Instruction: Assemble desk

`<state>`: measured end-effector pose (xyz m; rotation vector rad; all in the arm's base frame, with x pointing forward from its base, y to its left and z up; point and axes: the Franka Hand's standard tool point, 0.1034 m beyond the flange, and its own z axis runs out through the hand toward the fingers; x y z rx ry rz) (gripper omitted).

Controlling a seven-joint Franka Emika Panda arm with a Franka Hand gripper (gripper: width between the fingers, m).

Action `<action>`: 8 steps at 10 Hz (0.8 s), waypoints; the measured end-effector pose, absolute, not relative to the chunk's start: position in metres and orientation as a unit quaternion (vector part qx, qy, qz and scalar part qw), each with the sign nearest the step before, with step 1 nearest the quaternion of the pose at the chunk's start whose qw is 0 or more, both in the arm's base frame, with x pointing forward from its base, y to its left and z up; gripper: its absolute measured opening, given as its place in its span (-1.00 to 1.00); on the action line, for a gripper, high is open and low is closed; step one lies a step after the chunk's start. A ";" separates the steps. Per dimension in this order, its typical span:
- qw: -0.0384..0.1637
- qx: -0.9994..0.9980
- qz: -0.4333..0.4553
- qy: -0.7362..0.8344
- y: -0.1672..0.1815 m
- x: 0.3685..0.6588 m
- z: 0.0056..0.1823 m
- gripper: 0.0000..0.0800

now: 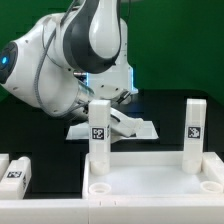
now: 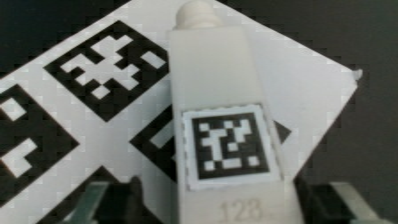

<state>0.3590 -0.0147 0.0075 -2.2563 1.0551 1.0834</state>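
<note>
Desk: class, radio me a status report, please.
Gripper astride one loose leg, grip unclear. Tabletop flat, two legs upright at its corners. Loose parts alongside; nothing blocking.

Desk colours: tabletop (image 1: 150,186) plain white, and the standing legs (image 1: 98,152) are white too. Each leg has a tag (image 1: 98,131), a black pixel pattern on a white square. The wrist view shows the same on the leg (image 2: 222,70): white body, black-and-white tag (image 2: 226,142), grey digits under it. Loose legs (image 1: 14,170) white, tagged the same way. Marker board (image 2: 107,62) white with big black blocky tags. Gripper (image 2: 217,205) fingers (image 2: 107,205) dark grey. Arm (image 1: 85,45) white with grey joints and a blue light (image 1: 4,56). Table (image 1: 40,130) black. Backdrop (image 1: 175,40) green.
</note>
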 end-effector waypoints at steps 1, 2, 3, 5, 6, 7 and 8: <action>0.211 -0.812 0.390 0.380 -0.015 0.359 0.008 -0.29; 0.216 -0.812 0.390 0.378 -0.017 0.361 0.010 -0.29; 0.224 -0.811 0.381 0.382 -0.028 0.368 0.021 -0.29; 0.234 -0.820 0.350 0.387 -0.044 0.384 0.055 -0.29; 0.237 -0.828 0.324 0.392 -0.043 0.397 0.080 -0.29; 0.215 -0.844 0.291 0.396 -0.032 0.403 0.103 -0.29; 0.201 -0.860 0.261 0.391 -0.024 0.404 0.111 -0.29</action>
